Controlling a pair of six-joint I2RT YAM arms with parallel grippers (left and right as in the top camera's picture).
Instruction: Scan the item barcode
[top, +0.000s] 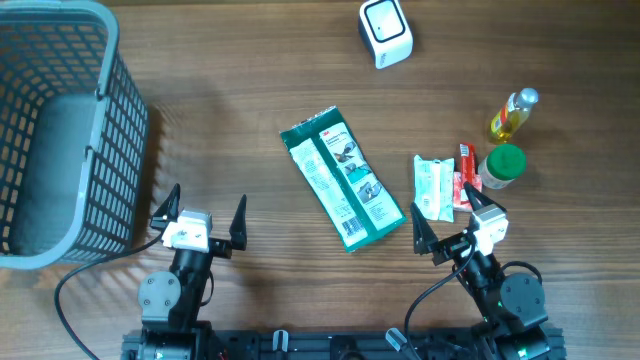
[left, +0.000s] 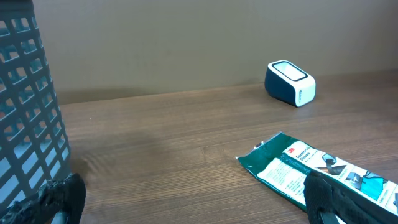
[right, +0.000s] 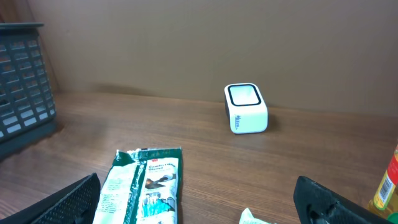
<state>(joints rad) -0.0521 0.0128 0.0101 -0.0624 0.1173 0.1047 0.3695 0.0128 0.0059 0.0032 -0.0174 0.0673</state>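
Green packet (top: 340, 178) and scanner (top: 385, 32) both lie on the wooden table (top: 230, 120), the largest thing in my view. Next in size is the grey mesh basket (top: 112, 130), standing at the far left edge of the table; from my left wrist its wall fills the left side of the picture.

The green packet lies flat near the middle of the table, printed face up and set at a slant, between my two arms and a little farther out than both. It touches nothing else. The scanner, a small white-and-blue box with a dark window on top, sits well beyond the packet at the back of the table, apart from everything.

My left gripper (top: 206, 196) is spread wide with nothing between its fingers (left: 339, 199), near the basket's front corner and well to the left of the packet. My right gripper (top: 441, 202) is likewise spread wide and holds nothing; seen from above it is just at the near end of a white sachet (top: 432, 187), just to the packet's right.

Beside that sachet lie a yellow bottle (top: 513, 113), a green-lidded jar (top: 503, 166) and a thin red sachet (top: 463, 175), which touches the white one's right edge.
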